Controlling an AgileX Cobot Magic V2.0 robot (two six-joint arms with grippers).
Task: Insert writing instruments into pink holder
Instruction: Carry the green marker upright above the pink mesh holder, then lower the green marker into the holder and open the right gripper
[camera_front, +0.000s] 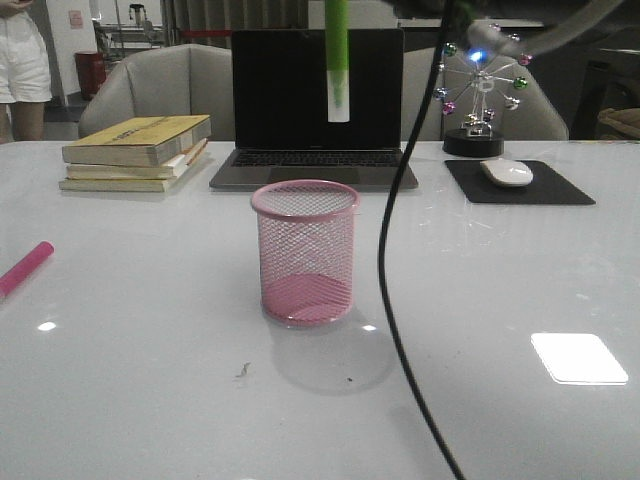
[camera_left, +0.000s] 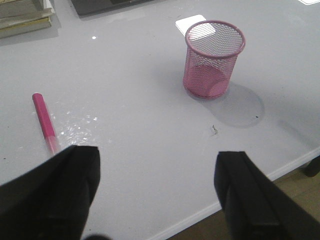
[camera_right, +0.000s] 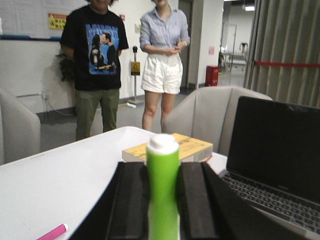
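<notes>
Front view: we are pinching the green marker (camera_front: 338, 60) upright in our right gripper (camera_right: 162, 200), above the pink holder (camera_front: 305, 252) toward twelve o'clock, ready for lowering; our left gripper (camera_left: 159, 192) is hanging spread, empty.

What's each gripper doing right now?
Left gripper: open, empty, above the table.
Right gripper: shut on the green marker, held upright above the pink holder.

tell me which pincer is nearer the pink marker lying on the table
Left. The left pincer hangs open just above the pink marker, which lies close by one finger. The right pincer is raised, clamped on the green marker above the holder.
</notes>
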